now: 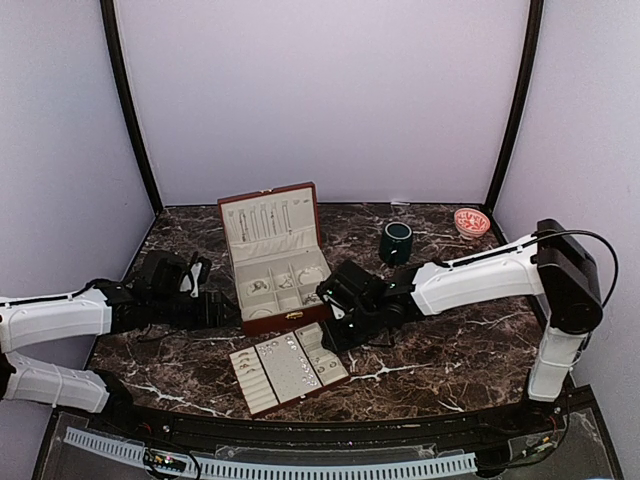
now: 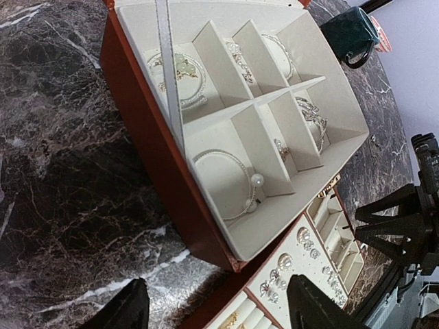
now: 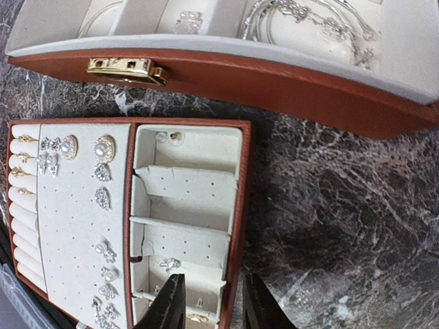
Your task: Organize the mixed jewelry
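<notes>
I see my left gripper [image 2: 216,288] spread wide and empty beside the box [image 2: 147,157], my right gripper [image 3: 214,279] narrowly parted, gripping nothing, over the tray [image 3: 240,205] edge, and the jewelry [image 3: 104,147] lying in both cream-lined holders.

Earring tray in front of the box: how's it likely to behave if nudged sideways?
The tray looks stiff and flat, so it would probably slide on the marble table rather than tip. It seems shallow and light, so it may spin easily. The small pieces lying in its open compartments look unpinned and might shift.
</notes>
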`<action>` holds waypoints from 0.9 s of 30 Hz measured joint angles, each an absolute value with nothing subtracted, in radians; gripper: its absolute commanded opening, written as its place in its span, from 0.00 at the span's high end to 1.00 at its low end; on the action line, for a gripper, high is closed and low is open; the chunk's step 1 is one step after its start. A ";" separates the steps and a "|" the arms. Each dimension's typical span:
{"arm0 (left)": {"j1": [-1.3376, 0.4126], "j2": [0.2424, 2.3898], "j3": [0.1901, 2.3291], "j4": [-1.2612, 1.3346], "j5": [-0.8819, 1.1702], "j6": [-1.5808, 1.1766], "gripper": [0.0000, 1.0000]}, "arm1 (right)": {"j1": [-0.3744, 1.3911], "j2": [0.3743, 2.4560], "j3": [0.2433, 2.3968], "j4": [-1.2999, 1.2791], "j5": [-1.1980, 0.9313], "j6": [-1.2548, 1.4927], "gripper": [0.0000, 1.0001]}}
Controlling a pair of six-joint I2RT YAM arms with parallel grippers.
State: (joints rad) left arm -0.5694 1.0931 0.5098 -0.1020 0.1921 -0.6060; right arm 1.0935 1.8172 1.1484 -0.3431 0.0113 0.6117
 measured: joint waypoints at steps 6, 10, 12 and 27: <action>-0.558 1.093 0.510 -0.102 0.193 -0.611 0.27 | 1.111 1.874 1.206 -0.385 0.064 0.612 0.74; -0.551 1.093 0.510 -0.102 0.192 -0.611 0.27 | 1.116 1.887 1.217 -0.409 0.087 0.615 0.77; -0.546 1.092 0.510 -0.103 0.192 -0.610 0.27 | 1.119 1.897 1.222 -0.419 0.095 0.614 0.79; -0.474 1.093 0.612 -0.130 0.197 -0.540 0.22 | 1.139 1.936 1.264 -0.513 0.155 0.641 1.00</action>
State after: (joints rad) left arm -0.4744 1.0927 0.6117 -0.1299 0.1967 -0.5396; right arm 1.1393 1.9358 1.2640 -0.5133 0.1555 0.6407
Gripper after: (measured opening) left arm 0.764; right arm 0.042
